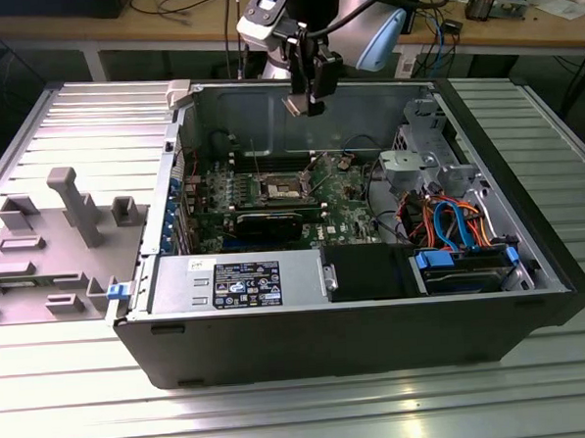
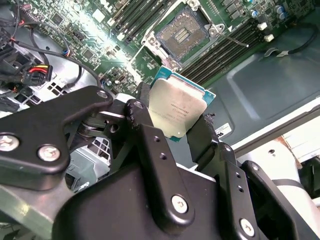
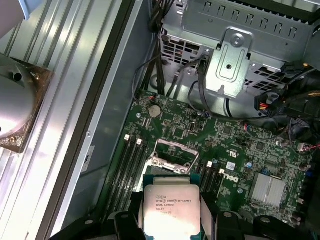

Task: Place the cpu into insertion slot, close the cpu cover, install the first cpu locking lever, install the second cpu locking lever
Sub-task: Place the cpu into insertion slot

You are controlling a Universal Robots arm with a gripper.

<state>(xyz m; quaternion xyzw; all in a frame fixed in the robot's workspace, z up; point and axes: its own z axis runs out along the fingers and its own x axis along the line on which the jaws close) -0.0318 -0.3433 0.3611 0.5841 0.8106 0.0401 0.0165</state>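
- Gripper: clenched on the cpu, one finger at each of two opposite edges; it hangs high over the open case.
- Cpu: silver top faces the wrist cameras and it sits a little tilted between the fingers. It is well above the board, touching nothing else.
- Slot: in the green board beside the memory slots. Its contact grid is bare, with no chip in it. Whether the cover stands fully back I cannot tell.
- Step in hand, as judged: carrying the cpu to the slot; nothing seated yet.
- Handling notes:
  - Square the chip's edges to the slot's rim before it goes down.
  - Hold it level and lower it straight, without sliding across the fine contacts.
  - Let go only once it lies flat inside the rim.
- Risk: a tilted or offset entry could bend contacts.
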